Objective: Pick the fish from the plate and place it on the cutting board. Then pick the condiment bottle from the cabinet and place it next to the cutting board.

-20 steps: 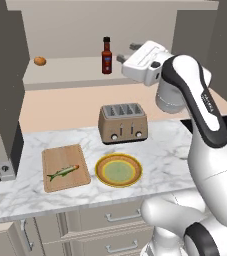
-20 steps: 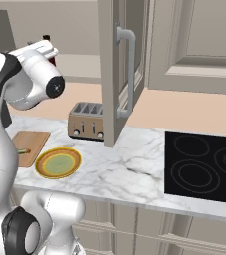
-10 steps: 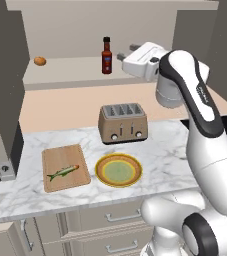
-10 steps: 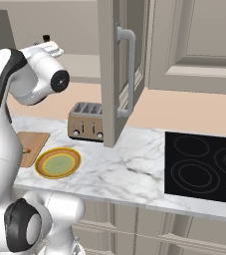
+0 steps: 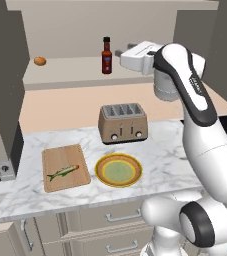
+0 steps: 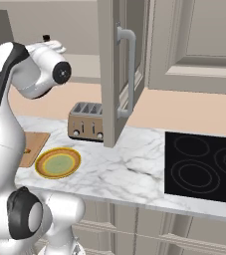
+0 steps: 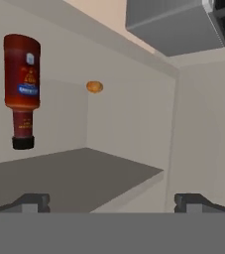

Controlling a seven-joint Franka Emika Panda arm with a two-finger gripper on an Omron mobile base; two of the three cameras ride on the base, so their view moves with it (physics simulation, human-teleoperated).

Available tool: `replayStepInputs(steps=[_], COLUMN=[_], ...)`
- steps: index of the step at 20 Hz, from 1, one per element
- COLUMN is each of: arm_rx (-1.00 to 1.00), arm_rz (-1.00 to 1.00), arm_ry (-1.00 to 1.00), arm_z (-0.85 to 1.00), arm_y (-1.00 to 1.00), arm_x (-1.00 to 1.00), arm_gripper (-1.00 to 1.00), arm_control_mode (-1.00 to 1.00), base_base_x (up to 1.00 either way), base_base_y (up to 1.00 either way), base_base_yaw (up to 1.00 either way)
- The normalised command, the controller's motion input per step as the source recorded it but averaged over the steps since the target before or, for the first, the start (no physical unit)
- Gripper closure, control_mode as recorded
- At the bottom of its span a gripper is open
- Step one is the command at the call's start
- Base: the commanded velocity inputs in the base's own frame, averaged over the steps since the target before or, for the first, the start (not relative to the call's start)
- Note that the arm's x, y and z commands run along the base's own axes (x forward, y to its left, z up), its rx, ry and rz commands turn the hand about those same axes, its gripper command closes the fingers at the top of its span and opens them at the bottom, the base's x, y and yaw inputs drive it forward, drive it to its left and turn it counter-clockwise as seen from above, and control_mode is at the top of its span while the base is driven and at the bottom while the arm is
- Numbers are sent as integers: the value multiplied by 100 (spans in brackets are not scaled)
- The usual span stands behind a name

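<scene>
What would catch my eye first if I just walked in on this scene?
Probably the big white arm, its open gripper raised to the cabinet shelf beside the condiment bottle. Below, on the marble counter, the fish lies on the cutting board, next to the plate and a toaster.

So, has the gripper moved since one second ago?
Yes. In the left base view the gripper has moved left, closer to the condiment bottle, which stands in the same spot on the cabinet ledge.

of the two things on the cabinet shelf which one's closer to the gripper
The condiment bottle, dark red-brown with a black cap, just left of the open gripper; the small orange round thing sits far left.
</scene>
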Motion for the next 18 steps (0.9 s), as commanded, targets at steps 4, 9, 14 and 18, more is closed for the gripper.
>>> replayStepInputs(steps=[4,9,14,18], arm_rx=[0,0,0,0], arm_rz=[0,0,0,0], arm_ry=[2,0,0,0], arm_z=[0,0,-2,-7], arm_y=[0,0,0,0], arm_x=[19,14,7,6], arm_gripper=[-100,-100,-100,-100], arm_control_mode=[-100,-100,-100,-100], base_base_x=[0,0,0,0], base_base_y=[0,0,0,0], base_base_yaw=[0,0,0,0])
